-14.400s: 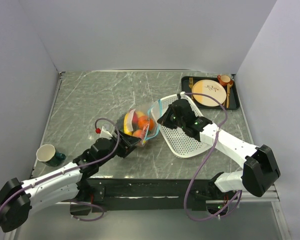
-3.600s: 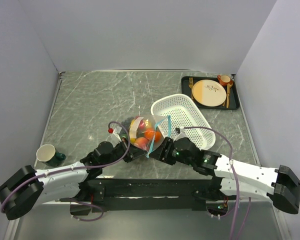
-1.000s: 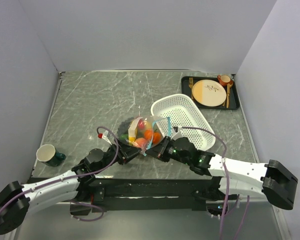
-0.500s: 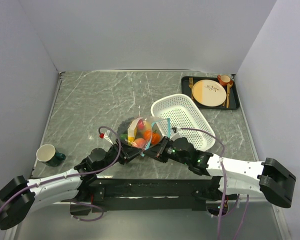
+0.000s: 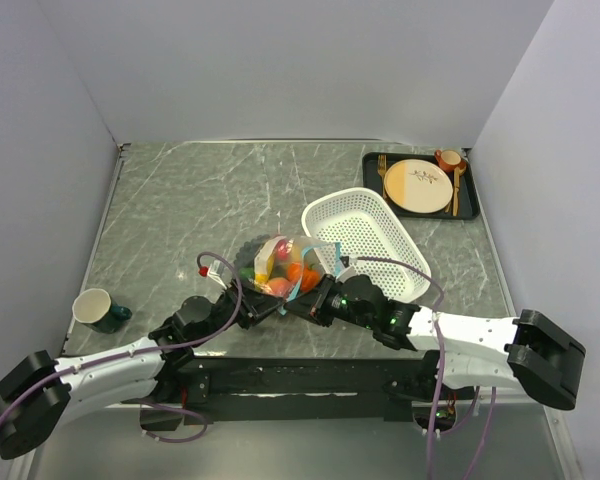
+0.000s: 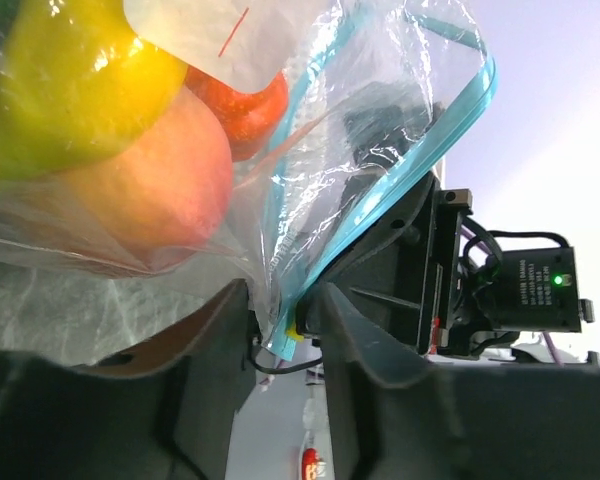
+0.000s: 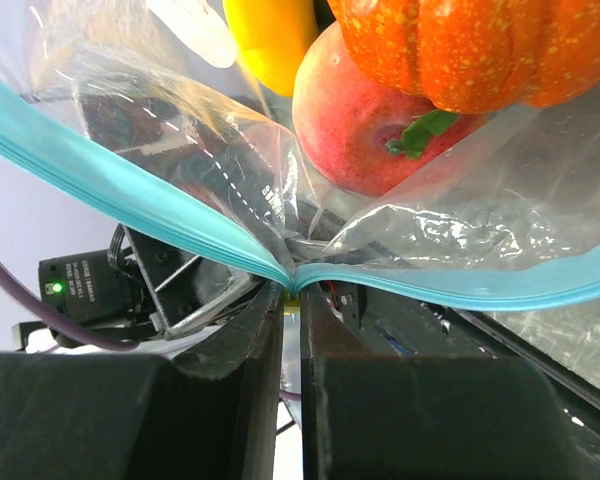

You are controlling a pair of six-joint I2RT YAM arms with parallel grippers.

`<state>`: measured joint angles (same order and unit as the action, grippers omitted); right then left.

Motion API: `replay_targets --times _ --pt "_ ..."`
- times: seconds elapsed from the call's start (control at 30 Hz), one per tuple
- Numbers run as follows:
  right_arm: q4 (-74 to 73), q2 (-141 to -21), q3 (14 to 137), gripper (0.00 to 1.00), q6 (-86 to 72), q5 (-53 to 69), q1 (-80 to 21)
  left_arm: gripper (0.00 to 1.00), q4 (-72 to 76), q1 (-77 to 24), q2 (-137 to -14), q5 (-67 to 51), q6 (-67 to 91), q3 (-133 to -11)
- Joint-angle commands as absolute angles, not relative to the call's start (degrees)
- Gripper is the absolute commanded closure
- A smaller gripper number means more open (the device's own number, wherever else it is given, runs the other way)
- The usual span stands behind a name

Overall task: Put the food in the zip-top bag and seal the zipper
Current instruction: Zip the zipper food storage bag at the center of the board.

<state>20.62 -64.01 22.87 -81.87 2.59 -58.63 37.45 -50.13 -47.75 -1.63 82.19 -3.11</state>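
Note:
The zip-top bag [image 5: 285,262] stands near the table's front, holding the food: a small orange pumpkin [image 7: 460,50], a peach [image 7: 370,130] and a yellow piece [image 6: 80,80]. Its teal zipper [image 7: 110,180] spreads open above my right gripper [image 7: 292,295], which is shut on the strip where its two sides meet. My left gripper [image 6: 278,300] has the bag's corner and strip end [image 6: 410,170] between its narrow jaws. In the top view the left gripper [image 5: 265,303] and right gripper [image 5: 305,300] sit close together at the bag's near edge.
A white perforated basket [image 5: 365,240] lies just right of the bag. A black tray [image 5: 372,170] with a beige plate and an orange cup [image 5: 448,158] is at the back right. A green mug [image 5: 95,308] stands at the front left.
My right gripper has moved left along the bag's mouth, closer to the left gripper. The bag has shifted slightly toward the table's front. The left gripper has closed on the bag.

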Motion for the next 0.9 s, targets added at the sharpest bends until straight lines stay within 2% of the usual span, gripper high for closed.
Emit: replay_targets --times 0.0,0.1,0.27,0.37,0.47,0.53,0.63,0.77,0.87 --pt "24.34 -61.62 21.45 1.0 -83.41 0.09 -58.97 0.55 40.44 -50.45 -46.5 -1.58 82.97 -2.81" --pt "25.05 -60.82 20.66 1.0 -83.85 -1.93 -58.89 0.54 39.03 -50.45 -44.57 -0.97 83.76 -1.94" --pt "26.45 -61.87 20.65 1.0 -84.37 -1.58 -58.97 0.73 38.58 -50.45 -43.15 -0.26 84.11 -1.67" --pt "27.24 -62.93 20.74 1.0 -84.64 -0.88 -58.89 0.77 40.25 -50.54 -44.47 -1.14 83.94 -2.02" --pt "28.21 -63.37 20.57 1.0 -84.99 -0.88 -58.89 0.7 41.13 -50.54 -45.88 -1.93 84.2 -1.94" --pt "28.65 -63.2 20.39 1.0 -85.08 -1.23 -58.89 0.6 40.7 -50.71 -46.05 -2.11 84.29 -1.76" --pt "28.92 -62.23 19.95 1.0 -85.17 -2.19 -58.89 0.5 39.29 -50.8 -45.01 -2.11 84.2 -1.41" --pt "29.53 -61.44 19.34 1.0 -85.69 -2.81 -58.89 0.51 37.01 -50.8 -42.89 -1.15 83.59 -1.4" --pt "30.76 -61.96 18.99 1.0 -85.96 -2.46 -58.89 0.59 36.47 -50.8 -42.19 -0.62 83.67 -1.41"
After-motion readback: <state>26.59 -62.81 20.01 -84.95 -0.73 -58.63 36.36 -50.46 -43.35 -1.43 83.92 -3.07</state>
